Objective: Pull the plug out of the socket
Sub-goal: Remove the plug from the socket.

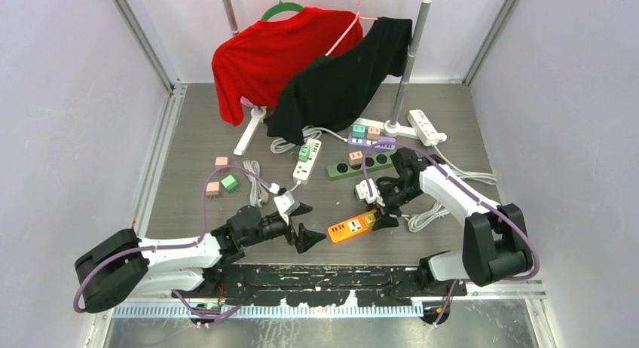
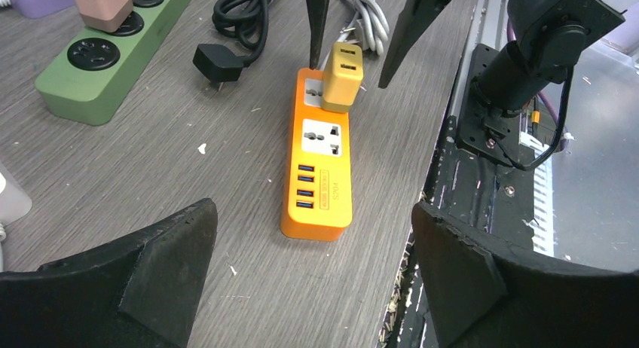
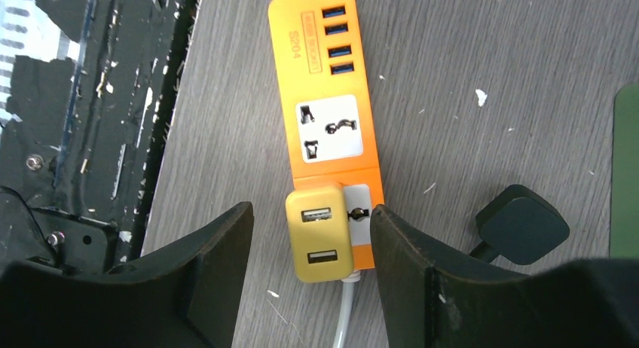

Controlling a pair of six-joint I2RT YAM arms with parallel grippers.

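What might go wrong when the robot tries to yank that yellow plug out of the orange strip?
The open left pincer isn't pressing down the orange plastic power strip, so the strip may lift along with the boxy yellow plug. The open right pincer only straddles the plug; on its smooth sides, it might slip off.

Both arms wear smooth white shells over their long links, the left arm [image 1: 177, 254] and the right arm [image 1: 452, 193] alike, with bulky rounded black housings at the joints. A purple cable [image 1: 205, 197] loops off the left one; another [image 1: 533, 250] hugs the right shoulder. The fingers [image 2: 166, 257] are matte black wedges tapering to points. Small silver screws dot the right arm's black base bracket [image 2: 486, 129].
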